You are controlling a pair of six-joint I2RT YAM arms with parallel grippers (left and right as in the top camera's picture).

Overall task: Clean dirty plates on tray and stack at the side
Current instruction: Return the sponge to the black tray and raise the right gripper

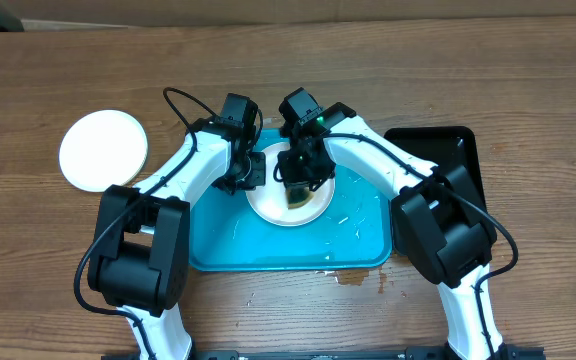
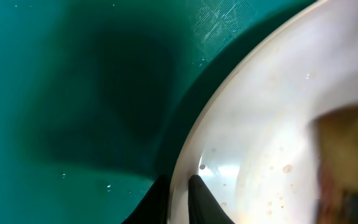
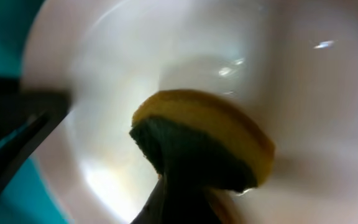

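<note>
Scrubbing step, by my read. Round white plate (image 1: 268,208) lies flat in the large turquoise rectangular plastic tray (image 1: 358,245), about mid-tray and nearer the far rim. Left gripper (image 2: 179,186) is almost closed, with a thin black finger (image 2: 201,199) on each side of the plate's left rim, pinching it. Right gripper (image 3: 179,193) is closed tight on a yellow foam sponge with a dark green scouring face (image 3: 216,130), and the sponge is pressed onto the plate's inner surface. Small specks and droplets show on the plate in the left wrist view.

Second round white plate (image 1: 103,150) sits on the brown wooden table (image 1: 528,80) left of the tray, well apart from it. Narrow black tray (image 1: 448,145) is just right of the turquoise one, partly hidden by the right arm. Small puddle (image 1: 353,277) lies on the table at the tray's near edge. No third plate in view.

Handling, judged: the plate is stiff and hard and won't flex under the sponge. It is probably wet, so slippery, and it could skate on the slick tray floor if the rim pinch lets go. Material unclear; it may chip if dropped. The raised rim is the only place to take hold, one finger inside and one outside. A one-sided rim grip will likely let the plate droop when lifted.
</note>
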